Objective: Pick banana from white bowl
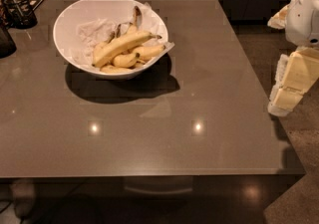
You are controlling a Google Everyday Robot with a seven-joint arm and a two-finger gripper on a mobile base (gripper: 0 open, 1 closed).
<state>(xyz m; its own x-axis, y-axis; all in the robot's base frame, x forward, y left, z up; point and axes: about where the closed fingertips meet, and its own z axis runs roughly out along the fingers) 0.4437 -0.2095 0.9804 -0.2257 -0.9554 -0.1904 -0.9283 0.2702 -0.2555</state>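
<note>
The white bowl (75, 16) stands on the brown table (209, 93) at the far left, lined with crumpled white paper. Several yellow bananas lie in it. The banana (124, 44), the longest one, lies on top, running from lower left to upper right with its dark stem tip toward the right rim. Shorter bananas lie under and beside it. My gripper (285, 99) hangs at the right edge of the view, beyond the table's right edge, far from the bowl and holding nothing that shows.
A dark holder with utensils (19, 11) stands at the table's far left corner, with a dark object (5, 39) at the left edge below it. Floor lies to the right of the table, and dark cabinets run behind it.
</note>
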